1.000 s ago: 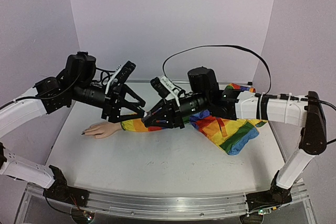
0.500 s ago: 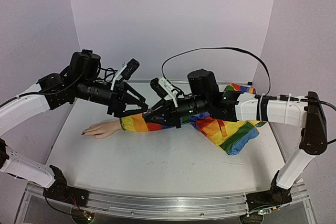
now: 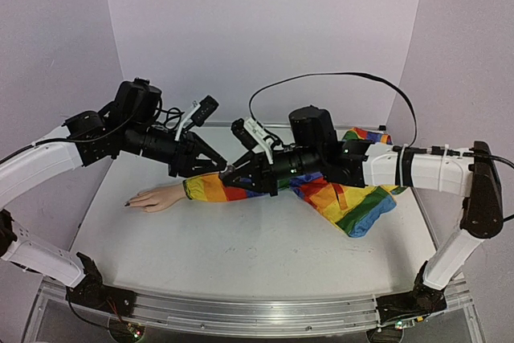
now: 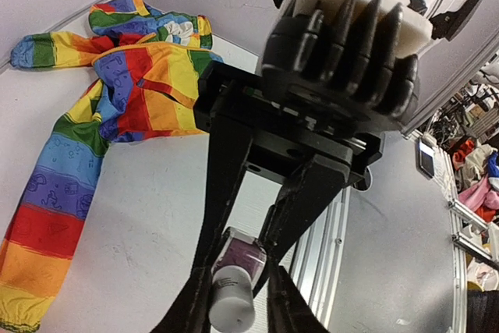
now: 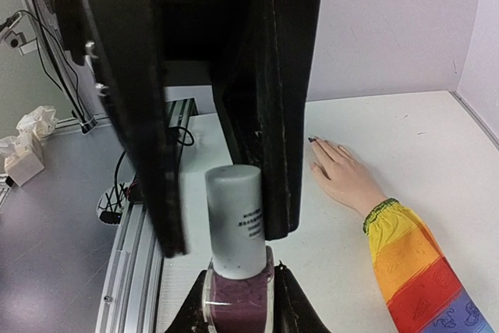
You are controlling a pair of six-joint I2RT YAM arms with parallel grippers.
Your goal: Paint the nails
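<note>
Out at 9 o'clock on the surface (image 3: 241, 255) the hand (image 3: 157, 197) lies palm down, fingers pointing toward 9, so the nails (image 3: 127, 203) are the leftmost things of all, and at least one shows a dark tip. The sleeve (image 3: 210, 189) runs from the wrist toward 3 o'clock. Above that sleeve my two claws meet. The left claw (image 3: 218, 166) has its jaws on either side of the cap (image 5: 232, 212). One jaw looks pressed against it and the other is blurred with a sliver of gap, so I cannot tell whether it has bitten. The right claw (image 3: 231, 176) is pinched tight on the purple glass of the bottle (image 5: 236, 302). Past it, the jacket (image 3: 353, 198) lies bunched at 3 o'clock. I judge the step in hand to be opening the bottle. To do it well I would seat the left jaws squarely across the cap, hold the bottle dead steady with the right, turn about the cap's own axis, then draw the brush straight out so nothing drips on the fabric.
</note>
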